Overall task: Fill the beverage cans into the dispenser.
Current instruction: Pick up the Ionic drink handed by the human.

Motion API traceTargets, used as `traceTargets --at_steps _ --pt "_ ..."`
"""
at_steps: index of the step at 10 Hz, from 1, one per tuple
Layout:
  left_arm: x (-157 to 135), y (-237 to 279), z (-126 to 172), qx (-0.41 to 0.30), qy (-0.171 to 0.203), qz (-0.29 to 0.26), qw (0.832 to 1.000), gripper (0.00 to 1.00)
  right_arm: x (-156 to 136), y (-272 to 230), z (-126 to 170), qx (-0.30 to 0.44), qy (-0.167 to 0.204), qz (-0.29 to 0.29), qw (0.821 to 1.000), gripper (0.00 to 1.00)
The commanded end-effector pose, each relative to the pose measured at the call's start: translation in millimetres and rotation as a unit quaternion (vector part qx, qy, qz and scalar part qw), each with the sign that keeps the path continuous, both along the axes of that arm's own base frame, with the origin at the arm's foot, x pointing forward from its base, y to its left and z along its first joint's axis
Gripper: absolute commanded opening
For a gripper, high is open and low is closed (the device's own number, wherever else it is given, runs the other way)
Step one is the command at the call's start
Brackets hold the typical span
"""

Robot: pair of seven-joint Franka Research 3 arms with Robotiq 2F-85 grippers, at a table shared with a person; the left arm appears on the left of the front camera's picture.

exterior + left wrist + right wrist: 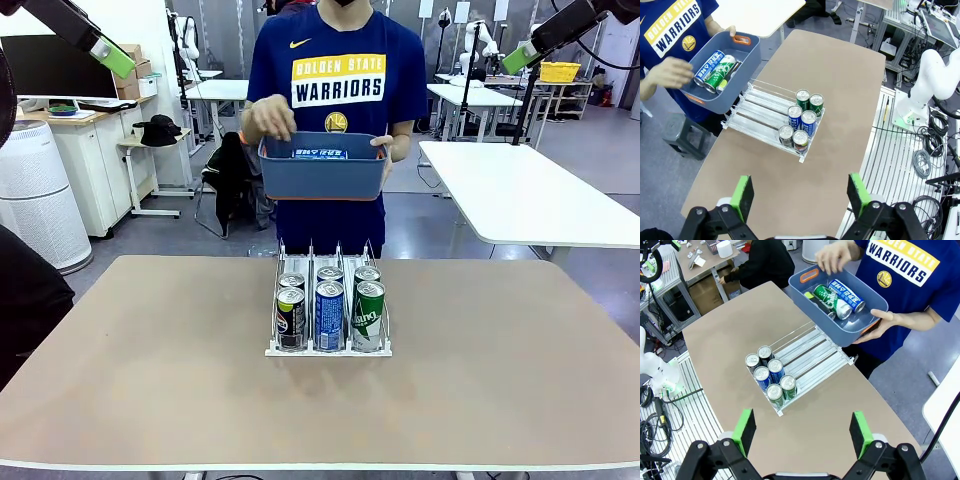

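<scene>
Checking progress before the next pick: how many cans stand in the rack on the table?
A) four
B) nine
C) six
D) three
C: two cans stand in each of the three lanes of the rack, six in all, bunched at one end.

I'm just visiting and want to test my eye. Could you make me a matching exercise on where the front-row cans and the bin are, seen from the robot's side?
Things:
1. front black can
2. front blue can
3. front green can
4. blue-grey bin

Places:
a. middle lane of the dispenser
b. held by the person
c. right lane
d. left lane

Pairs: 1-d, 2-a, 3-c, 4-b.
</scene>
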State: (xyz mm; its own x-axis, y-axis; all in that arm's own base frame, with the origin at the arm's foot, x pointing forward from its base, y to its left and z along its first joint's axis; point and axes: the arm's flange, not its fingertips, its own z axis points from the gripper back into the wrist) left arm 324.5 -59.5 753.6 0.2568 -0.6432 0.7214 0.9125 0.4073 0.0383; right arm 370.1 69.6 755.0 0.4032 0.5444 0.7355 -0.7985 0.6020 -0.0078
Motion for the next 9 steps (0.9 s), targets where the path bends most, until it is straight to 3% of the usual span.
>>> traceTargets --at_steps 1,9 --pt "-1.4 -0.4 -0.1 -0.005 0.004 0.001 1.000 1.00 0.1 -0.2 -0.4 0.000 0.001 0.000 1.000 1.00" --pt "-1.4 -0.4 -0.1 -0.005 0.004 0.001 1.000 1.00 0.1 -0.2 -0.4 0.000 0.001 0.000 1.000 1.00"
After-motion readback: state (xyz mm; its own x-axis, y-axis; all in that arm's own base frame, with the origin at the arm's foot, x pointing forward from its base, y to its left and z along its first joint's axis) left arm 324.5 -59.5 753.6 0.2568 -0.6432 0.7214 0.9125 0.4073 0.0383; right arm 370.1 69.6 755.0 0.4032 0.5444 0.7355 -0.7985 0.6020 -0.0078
